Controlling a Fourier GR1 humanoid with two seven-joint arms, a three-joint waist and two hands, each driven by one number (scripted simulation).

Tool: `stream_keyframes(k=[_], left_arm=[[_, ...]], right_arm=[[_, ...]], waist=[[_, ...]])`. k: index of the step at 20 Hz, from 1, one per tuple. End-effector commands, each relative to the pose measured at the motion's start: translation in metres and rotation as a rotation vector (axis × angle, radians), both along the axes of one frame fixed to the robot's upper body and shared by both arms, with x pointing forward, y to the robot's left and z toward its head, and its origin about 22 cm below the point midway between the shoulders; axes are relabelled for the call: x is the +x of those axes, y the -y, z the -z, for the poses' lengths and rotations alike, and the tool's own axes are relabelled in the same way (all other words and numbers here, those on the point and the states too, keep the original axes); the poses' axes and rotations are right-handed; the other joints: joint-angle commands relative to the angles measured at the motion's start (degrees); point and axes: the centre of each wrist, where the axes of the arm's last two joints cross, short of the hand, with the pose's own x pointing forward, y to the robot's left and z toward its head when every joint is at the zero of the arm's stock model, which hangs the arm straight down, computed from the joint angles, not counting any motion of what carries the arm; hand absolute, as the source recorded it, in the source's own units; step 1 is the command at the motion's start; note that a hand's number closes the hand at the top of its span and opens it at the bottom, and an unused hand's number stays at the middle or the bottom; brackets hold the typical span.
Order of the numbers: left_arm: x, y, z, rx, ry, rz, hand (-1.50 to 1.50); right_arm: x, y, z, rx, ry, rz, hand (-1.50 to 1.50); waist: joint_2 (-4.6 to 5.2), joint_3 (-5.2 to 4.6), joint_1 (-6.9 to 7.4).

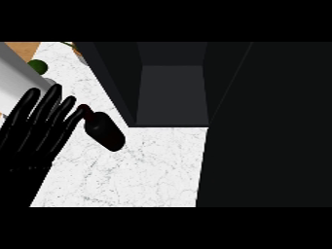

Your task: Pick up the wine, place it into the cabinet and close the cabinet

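In the head view, the left hand (pixel 32 131) lay at the left of the frame with its fingers straight and spread, holding nothing, its fingertips close to the neck of the wine bottle (pixel 105 129). The bottle, dark and seen from steeply above, stood on the white marble counter (pixel 125 175), just in front of the lower left corner of the cabinet (pixel 172 87). The cabinet stood open, its dark interior showing at the top centre, with what seemed to be its open door (pixel 276 126) filling the right side of the frame as a large black panel. The right hand did not show anywhere. A green object (pixel 37 65) sat near the top left, partly hidden behind a grey-white cylindrical object. Judging from this, the picking-up step was in hand and not yet done: no hand had closed on the bottle. The next move would call for bringing a hand round the bottle's body and curling the fingers about it before lifting it toward the open compartment.
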Motion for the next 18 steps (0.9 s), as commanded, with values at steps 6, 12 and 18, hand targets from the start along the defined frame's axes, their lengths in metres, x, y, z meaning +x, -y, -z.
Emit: stream_keyframes(k=[6,12,18], left_arm=[[0.045,-0.020,0.024,0.020,-0.004,-0.176,-1.50],[0.048,-0.049,0.055,0.049,-0.055,-0.193,-1.50],[0.074,-0.068,0.082,0.117,-0.079,-0.207,-1.50]], right_arm=[[-0.026,0.006,-0.015,0.017,0.042,-0.032,-1.50],[-0.004,-0.006,-0.011,0.016,0.038,-0.033,-1.50],[-0.021,-0.005,-0.021,0.008,0.034,-0.033,-1.50]], waist=[[0.04,0.01,-0.50],[0.05,0.00,0.07],[0.04,-0.03,-0.16]])
